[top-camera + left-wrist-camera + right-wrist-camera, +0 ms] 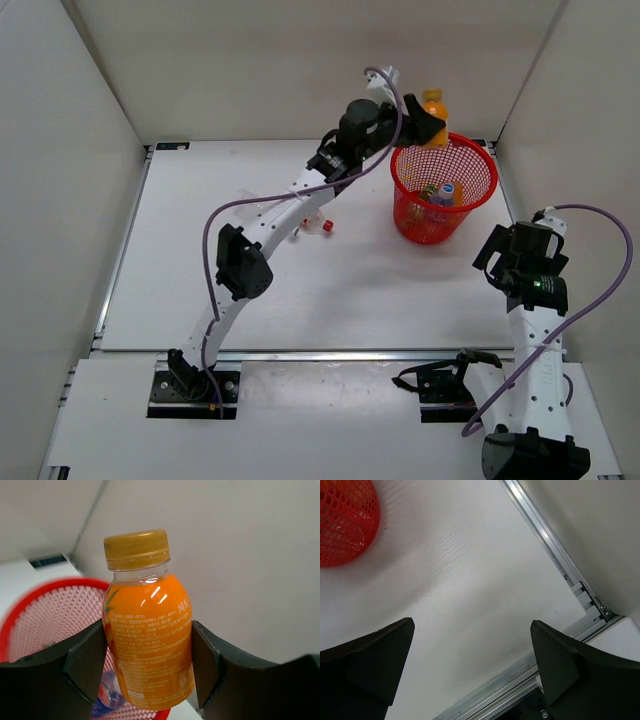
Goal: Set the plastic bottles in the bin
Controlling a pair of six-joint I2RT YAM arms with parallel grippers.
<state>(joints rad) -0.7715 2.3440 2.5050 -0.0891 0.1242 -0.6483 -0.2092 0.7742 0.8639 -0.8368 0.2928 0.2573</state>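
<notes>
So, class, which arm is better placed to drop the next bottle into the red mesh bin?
Left. The left arm's fingers grip a gold-capped orange plastic bottle close above the round red mesh bin; the right arm's fingers are open, empty, over the white table.

I read the orange bottle [147,630] as bright orange, with fine lettering all over its label and a ribbed, pale gold cap [136,547]. The basket [50,615] is red, in a small square mesh. Inside it I can make out a blue-labelled bottle [447,190]. The table [330,290] is white, and the clear bottle [320,223] on it has a red cap. My left arm [300,195] is white with black joints, black fingers [85,665] and a purple cable [207,240].
</notes>
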